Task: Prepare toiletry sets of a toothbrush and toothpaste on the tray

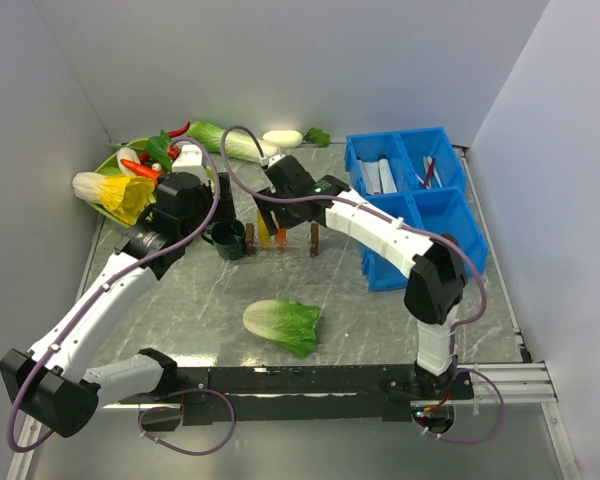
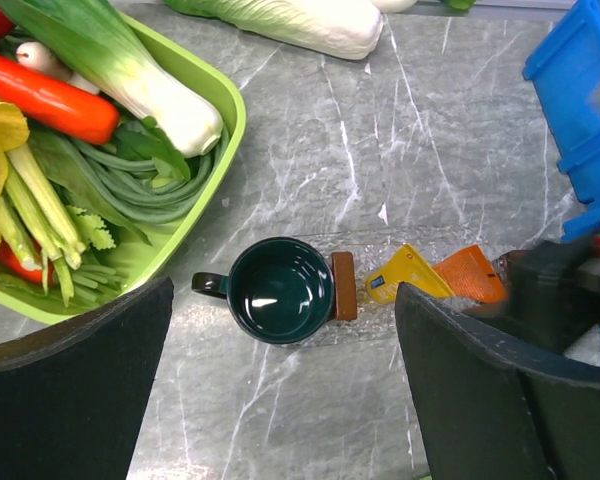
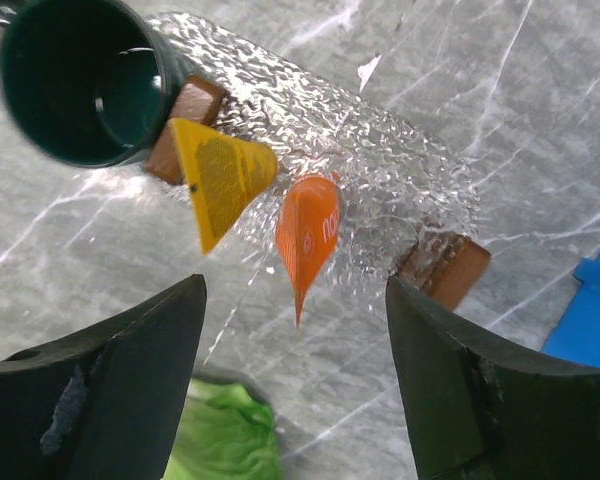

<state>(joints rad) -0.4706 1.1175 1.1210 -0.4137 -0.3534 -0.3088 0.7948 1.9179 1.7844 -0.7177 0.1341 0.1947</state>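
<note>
The clear tray [image 3: 380, 165] lies mid-table. Its brown end block [image 2: 343, 285] touches the dark green mug [image 2: 280, 290] on the left, and its right end sits near the blue bin [image 1: 450, 215]. Bare marble tabletop [image 1: 380, 320] runs between the tray and the napa cabbage [image 1: 283, 325] nearer the bases.

The yellow toothpaste tube [image 3: 218, 170] and the orange toothpaste tube [image 3: 308, 232] stand upright side by side on the tray. The right gripper [image 3: 295, 340] hangs over them with fingers spread wide, holding nothing — its arm bent at the elbow and reaching left past the bin. The left gripper [image 2: 285, 305], even wider and empty, hovers over the mug with its arm stretched forward. The toothbrushes [image 1: 427, 172] lie in the bin's far compartments.
</note>
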